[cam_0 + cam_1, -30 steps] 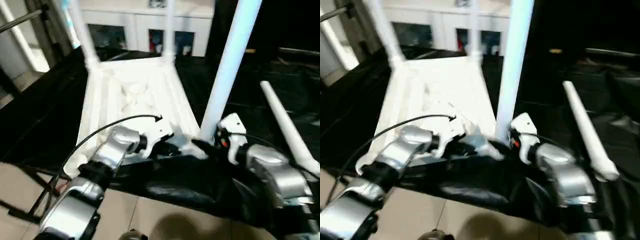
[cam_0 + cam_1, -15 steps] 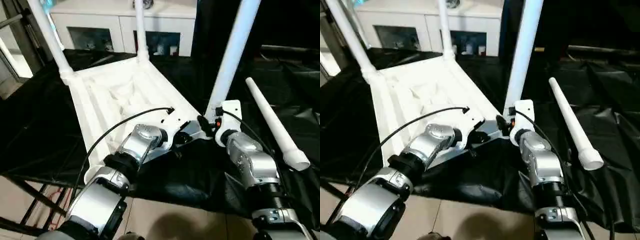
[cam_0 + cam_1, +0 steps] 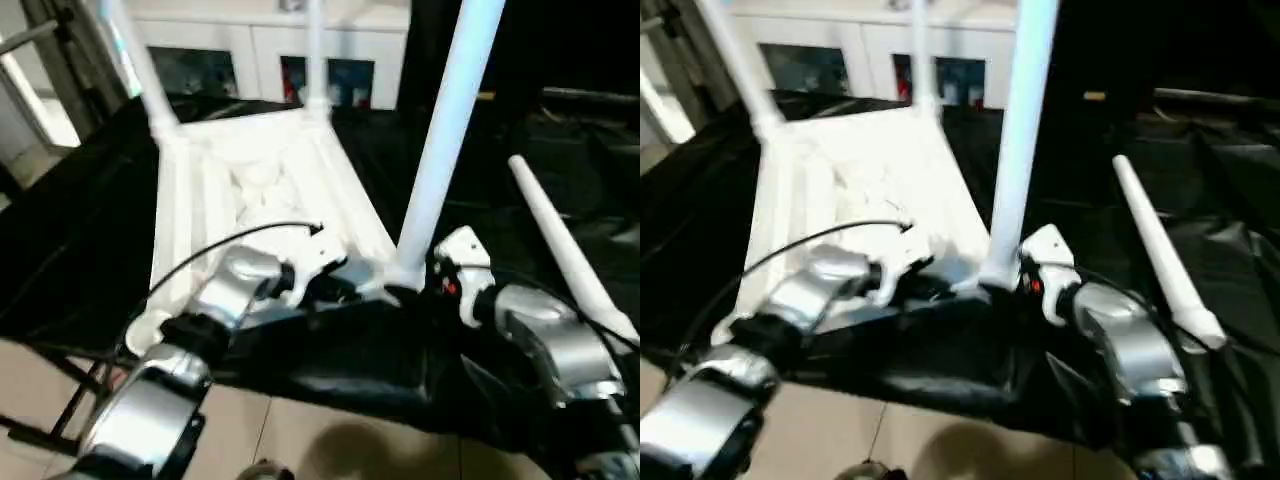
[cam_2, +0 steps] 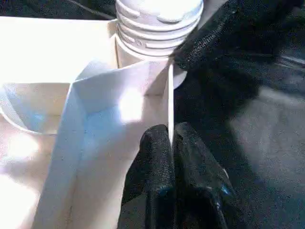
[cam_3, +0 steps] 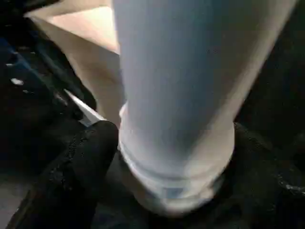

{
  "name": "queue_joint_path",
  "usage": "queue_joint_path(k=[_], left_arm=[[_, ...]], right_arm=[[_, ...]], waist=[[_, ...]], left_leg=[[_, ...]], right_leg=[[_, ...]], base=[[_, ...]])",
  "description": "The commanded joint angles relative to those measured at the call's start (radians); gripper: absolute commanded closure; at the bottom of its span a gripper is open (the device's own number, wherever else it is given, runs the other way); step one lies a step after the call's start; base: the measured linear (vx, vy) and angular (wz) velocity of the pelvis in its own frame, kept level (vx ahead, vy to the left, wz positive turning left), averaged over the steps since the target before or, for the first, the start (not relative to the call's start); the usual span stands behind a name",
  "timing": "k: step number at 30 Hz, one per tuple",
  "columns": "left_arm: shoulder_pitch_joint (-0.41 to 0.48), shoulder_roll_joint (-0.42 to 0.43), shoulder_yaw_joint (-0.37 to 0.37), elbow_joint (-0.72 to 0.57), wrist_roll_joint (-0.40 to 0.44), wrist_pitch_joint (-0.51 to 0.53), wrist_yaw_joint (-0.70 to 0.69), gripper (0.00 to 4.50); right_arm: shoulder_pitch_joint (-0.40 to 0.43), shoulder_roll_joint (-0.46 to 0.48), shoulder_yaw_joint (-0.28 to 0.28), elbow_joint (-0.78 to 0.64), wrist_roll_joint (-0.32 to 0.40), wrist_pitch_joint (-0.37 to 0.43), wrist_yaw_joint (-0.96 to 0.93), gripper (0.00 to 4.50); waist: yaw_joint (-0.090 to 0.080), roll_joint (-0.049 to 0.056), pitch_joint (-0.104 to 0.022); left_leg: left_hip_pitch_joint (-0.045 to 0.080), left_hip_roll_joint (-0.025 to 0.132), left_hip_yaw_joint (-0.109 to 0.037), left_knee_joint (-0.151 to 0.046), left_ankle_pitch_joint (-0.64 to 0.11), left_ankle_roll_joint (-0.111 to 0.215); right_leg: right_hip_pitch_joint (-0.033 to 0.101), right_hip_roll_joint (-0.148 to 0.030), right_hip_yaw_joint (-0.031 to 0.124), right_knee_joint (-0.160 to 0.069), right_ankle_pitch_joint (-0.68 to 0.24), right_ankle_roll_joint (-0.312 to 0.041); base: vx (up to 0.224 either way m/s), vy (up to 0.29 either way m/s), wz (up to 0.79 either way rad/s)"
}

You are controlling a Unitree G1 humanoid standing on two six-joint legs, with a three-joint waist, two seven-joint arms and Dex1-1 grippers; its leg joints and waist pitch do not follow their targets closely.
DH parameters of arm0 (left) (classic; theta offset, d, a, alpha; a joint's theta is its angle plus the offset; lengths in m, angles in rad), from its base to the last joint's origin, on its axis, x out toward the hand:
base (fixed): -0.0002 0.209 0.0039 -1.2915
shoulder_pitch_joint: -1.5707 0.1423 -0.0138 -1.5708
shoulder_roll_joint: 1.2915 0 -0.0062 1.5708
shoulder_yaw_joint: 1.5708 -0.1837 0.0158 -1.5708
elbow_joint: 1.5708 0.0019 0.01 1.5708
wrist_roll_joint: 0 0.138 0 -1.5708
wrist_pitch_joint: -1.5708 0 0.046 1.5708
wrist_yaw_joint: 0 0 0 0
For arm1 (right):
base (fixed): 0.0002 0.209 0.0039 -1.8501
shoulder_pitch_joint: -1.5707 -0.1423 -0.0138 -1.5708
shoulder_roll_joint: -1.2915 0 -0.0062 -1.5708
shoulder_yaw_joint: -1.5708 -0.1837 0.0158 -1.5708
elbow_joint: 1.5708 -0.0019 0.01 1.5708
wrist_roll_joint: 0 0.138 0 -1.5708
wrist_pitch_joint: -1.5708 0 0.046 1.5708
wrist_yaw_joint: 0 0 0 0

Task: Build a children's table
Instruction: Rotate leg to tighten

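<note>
Tabletop [image 3: 262, 185] rim pinched, seemingly, in left tool [image 4: 171, 143].

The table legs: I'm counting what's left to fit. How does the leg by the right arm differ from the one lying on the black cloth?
The near leg stands upright, its base seated in a corner socket of the tabletop; the loose leg lies flat on the black cloth, joined to nothing. The near leg is beside the right end effector; the loose leg lies apart. Both are white tapered tubes.

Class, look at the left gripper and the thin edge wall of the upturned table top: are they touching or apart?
Touching. In the left wrist view the left gripper has its two black fingers closed on the thin edge wall of the table top, one each side.
</note>
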Motion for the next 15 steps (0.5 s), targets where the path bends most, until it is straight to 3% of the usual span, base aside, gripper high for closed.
queue_joint_path(k=[1,5,15], left_arm=[[-0.001,-0.002,-0.018,-0.070,-0.041,-0.032,-0.085,4.50],[0.016,0.015,-0.017,-0.093,-0.042,-0.029,-0.115,4.50],[0.030,0.030,-0.024,-0.115,-0.040,-0.018,-0.126,4.50]], right_arm=[[0.013,-0.017,0.014,-0.026,0.021,-0.008,0.047,0.76],[0.027,-0.029,0.012,-0.049,0.035,-0.010,0.091,0.76],[0.046,-0.021,0.028,-0.074,0.058,-0.005,0.121,1.59]], waist=[[0.001,-0.012,-0.068],[0.010,-0.012,-0.069],[0.015,-0.014,-0.069]], left_leg=[[0.028,0.103,-0.045,-0.079,-0.239,0.032],[0.027,0.103,-0.046,-0.080,-0.235,0.029],[0.026,0.101,-0.047,-0.080,-0.234,0.022]], right_leg=[[0.036,-0.101,0.066,-0.066,-0.193,-0.245],[0.035,-0.099,0.065,-0.062,-0.178,-0.243],[0.035,-0.101,0.065,-0.066,-0.211,-0.229]], base=[[0.000,0.000,0.00],[0.000,0.000,0.00],[0.000,0.000,0.00]])
